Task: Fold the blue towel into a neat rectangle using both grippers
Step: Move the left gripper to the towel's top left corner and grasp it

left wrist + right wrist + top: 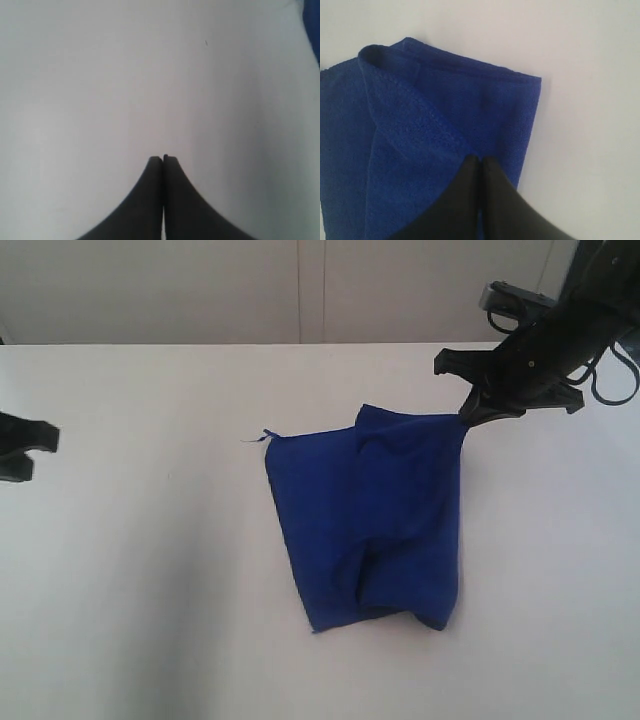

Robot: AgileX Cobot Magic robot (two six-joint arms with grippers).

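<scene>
Two black metal claws are closed: left gripper (163, 158) empty, aside; right gripper (480, 159) pinching a far corner of the soft, limp royal-blue terry towel (370, 520) half-folded on the white table (150, 570), probably best taken by its corners.

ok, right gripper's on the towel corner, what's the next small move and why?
Probably open the left gripper and bring it to the far left corner by the loose thread, while holding still the right gripper. Its jaws look shut on the far corner of the blue towel, the top layer lies bunched with a strip uncovered there, and the left gripper sits shut, clear of the cloth.
</scene>
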